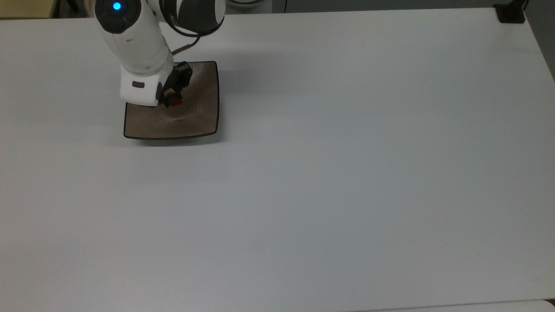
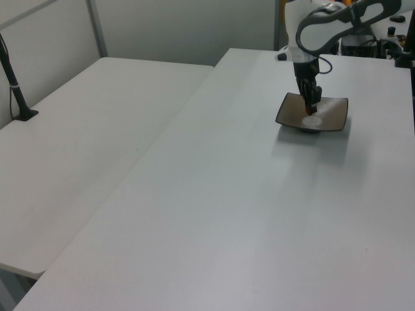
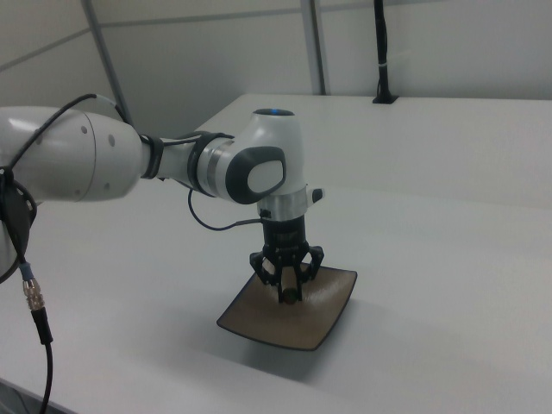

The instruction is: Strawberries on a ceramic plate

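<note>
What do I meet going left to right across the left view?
Black stand, then the ceramic plate's left corner, then the end effector holding the strawberry over the plate.
</note>
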You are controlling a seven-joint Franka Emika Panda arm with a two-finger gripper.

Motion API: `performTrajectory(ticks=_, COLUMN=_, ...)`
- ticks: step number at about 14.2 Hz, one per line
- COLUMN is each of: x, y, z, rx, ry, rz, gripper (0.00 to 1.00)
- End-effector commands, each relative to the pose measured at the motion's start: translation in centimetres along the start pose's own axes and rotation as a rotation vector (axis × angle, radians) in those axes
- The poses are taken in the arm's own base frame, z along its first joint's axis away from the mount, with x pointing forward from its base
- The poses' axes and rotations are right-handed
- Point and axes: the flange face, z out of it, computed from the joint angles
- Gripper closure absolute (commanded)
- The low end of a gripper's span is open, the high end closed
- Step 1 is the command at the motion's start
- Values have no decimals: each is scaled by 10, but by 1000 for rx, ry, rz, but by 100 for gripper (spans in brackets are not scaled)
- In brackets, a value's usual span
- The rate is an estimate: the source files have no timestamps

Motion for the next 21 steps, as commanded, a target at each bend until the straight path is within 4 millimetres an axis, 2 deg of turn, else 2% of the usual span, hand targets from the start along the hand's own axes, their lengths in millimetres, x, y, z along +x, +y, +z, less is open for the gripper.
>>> performTrajectory(ticks=1, x=4, y=-6, z=14, rx=3, ry=16, rz=28, gripper=77)
performTrajectory(ticks=2, x=4, y=-6, z=14, rx=4, ry=15, rz=29, gripper=39)
performTrajectory(ticks=4, x=2, y=-6, z=13, rx=9, ry=11, rz=31, gripper=4)
performTrajectory(ticks=5, x=3, y=-7, z=12, rx=11, ry=11, rz=31, gripper=0)
performTrajectory(ticks=7, x=1, y=-8, z=5, rx=5, ry=18, rz=39, gripper=0)
performTrajectory(ticks=9, x=-1, y=-11, z=-15, rx=-10, ry=38, rz=106, gripper=0)
performTrajectory(ticks=11, x=-2, y=-22, z=-58, rx=-37, ry=85, rz=184, gripper=0)
performTrajectory(ticks=12, x=-12, y=-29, z=-91, rx=-50, ry=116, rz=238, gripper=0)
performTrajectory(ticks=15, x=-34, y=-49, z=-153, rx=-51, ry=150, rz=304, gripper=0)
performTrajectory(ticks=16, x=-38, y=-64, z=-176, rx=-44, ry=150, rz=318, gripper=0)
performTrajectory(ticks=17, x=-42, y=-72, z=-186, rx=-45, ry=158, rz=329, gripper=0)
performTrajectory(ticks=18, x=-43, y=-88, z=-205, rx=-57, ry=188, rz=333, gripper=0)
performTrajectory(ticks=19, x=-44, y=-100, z=-217, rx=-62, ry=205, rz=347, gripper=0)
performTrajectory(ticks=20, x=-42, y=-121, z=-229, rx=-53, ry=204, rz=365, gripper=0)
performTrajectory(ticks=21, x=-39, y=-133, z=-232, rx=-43, ry=196, rz=372, gripper=0)
